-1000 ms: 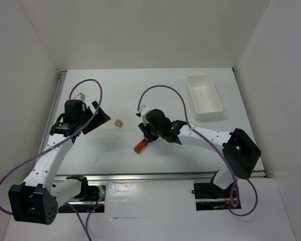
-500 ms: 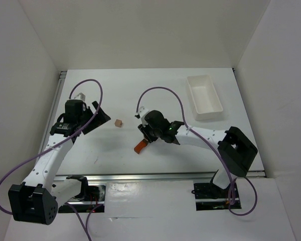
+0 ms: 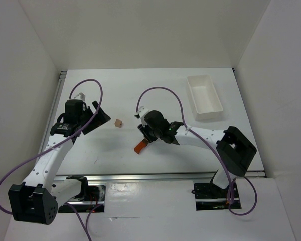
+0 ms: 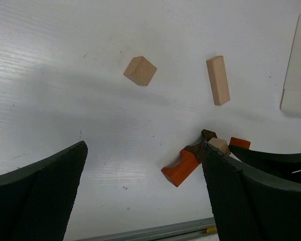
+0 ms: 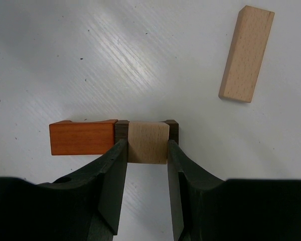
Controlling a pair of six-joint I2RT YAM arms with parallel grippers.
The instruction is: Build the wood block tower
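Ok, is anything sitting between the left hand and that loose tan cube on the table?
Nothing visible does. The open left hand faces the loose tan cube across bare table; the tan bar lies off to one side, and the right hand grips a second cube elsewhere.

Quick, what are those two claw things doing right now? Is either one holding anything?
Left end effector: open wide, holding nothing.
Right end effector: closed on the pale tan cube.
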